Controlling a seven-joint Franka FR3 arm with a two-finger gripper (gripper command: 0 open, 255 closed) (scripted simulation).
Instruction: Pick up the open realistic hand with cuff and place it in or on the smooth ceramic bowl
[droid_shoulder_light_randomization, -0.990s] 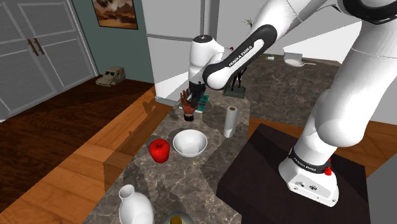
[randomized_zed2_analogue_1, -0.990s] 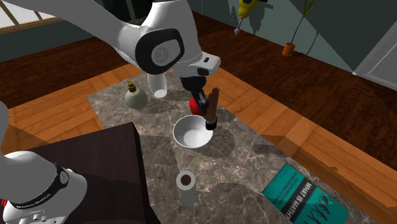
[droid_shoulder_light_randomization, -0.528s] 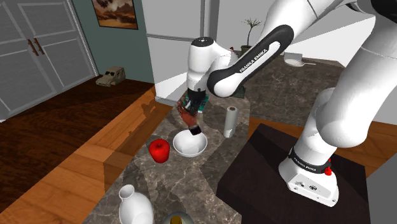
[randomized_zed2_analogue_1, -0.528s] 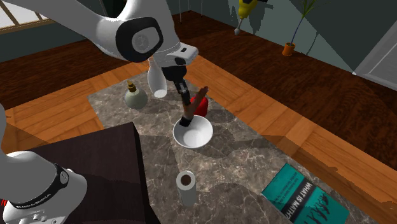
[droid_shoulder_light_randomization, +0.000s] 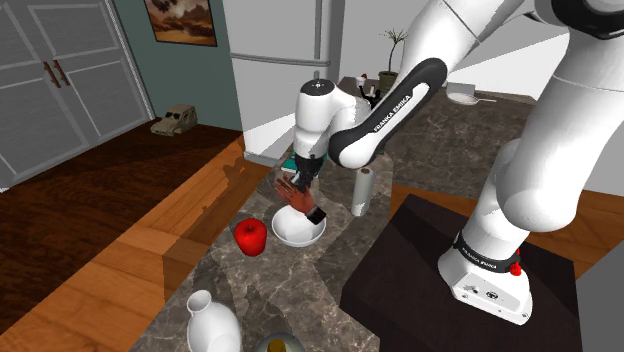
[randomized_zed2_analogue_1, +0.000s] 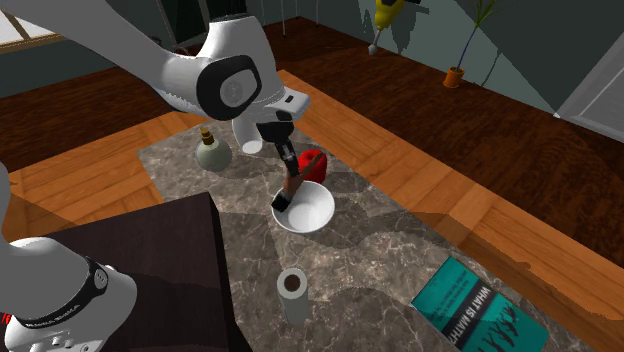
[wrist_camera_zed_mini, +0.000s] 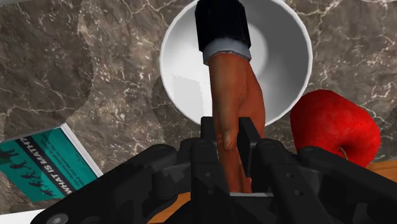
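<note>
- I see the claw (wrist_camera_zed_mini: 230, 137) clamped tight on the brown hand (wrist_camera_zed_mini: 232, 95), gripping it at the finger end.
- The hand hangs tilted over the white bowl (wrist_camera_zed_mini: 175, 83), black cuff lowest, above the bowl's hollow; I can't tell whether the cuff touches.
- A red apple (wrist_camera_zed_mini: 334, 124) sits just beside the bowl on the marbled surface (wrist_camera_zed_mini: 95, 76).
- A teal book (wrist_camera_zed_mini: 38, 165) lies well apart.

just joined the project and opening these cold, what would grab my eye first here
A brown model hand with a black cuff, clasped by the black gripper, hangs cuff-down over the white bowl on the marble counter. A bright red apple sits right beside the bowl, and the big white arm arches over it all in the shoulder view.
</note>
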